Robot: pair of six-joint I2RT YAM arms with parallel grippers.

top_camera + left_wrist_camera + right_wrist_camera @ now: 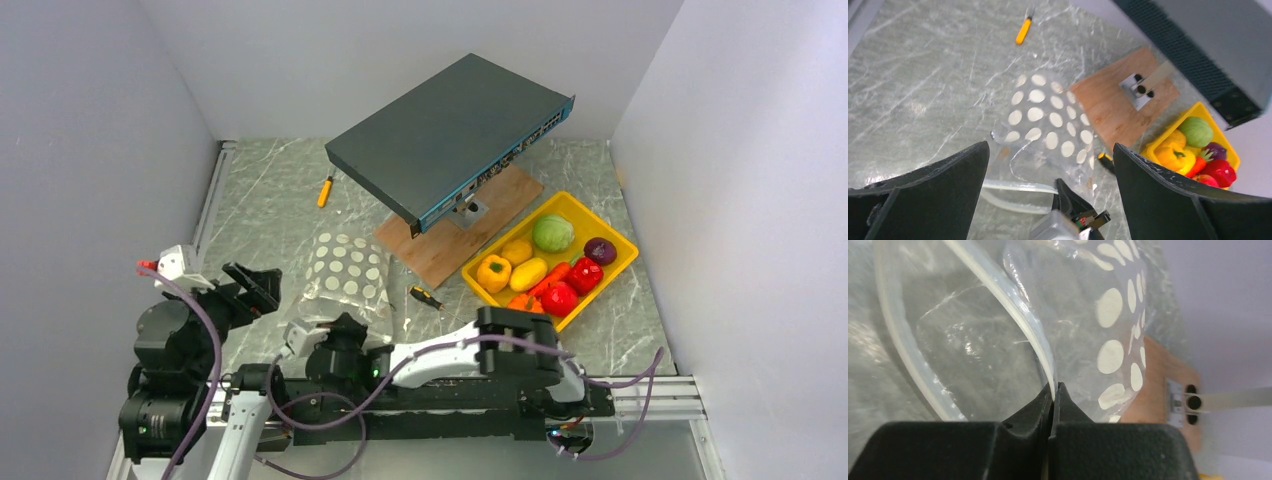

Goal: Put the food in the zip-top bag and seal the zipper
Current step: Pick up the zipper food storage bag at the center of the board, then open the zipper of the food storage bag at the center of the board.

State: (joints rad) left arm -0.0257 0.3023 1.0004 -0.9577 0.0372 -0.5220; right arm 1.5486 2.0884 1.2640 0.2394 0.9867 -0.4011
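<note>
- Gently is the word for this step, which I judge to be opening the bag's mouth. The right gripper has its jaws pressed together on the upper lip of the zip-top bag, right at the zipper.
- Lifting that lip upward and a little toward 6 o'clock should widen the mouth. A hard pull would likely drag the whole light pouch across the bench instead.
- The pinch sits on the stiffer strip rather than the thin film, which is the better hold, since film alone may slip or crumple.
- The left gripper hovers empty with its fingers wide apart, at about 9 o'clock of the bag. It could pin the lower lip down so the two lips part.
- The food lies in the yellow tray, well apart at 3 o'clock of the bag, and none is in the bag yet.
- The bag lies flat on the bench and is clear, with white dots on its upper face. Its mouth faces 6 o'clock, toward the arms, and gapes slightly, the two whitish strips curving apart. It looks thin, glossy, wrinkled and empty.
</note>
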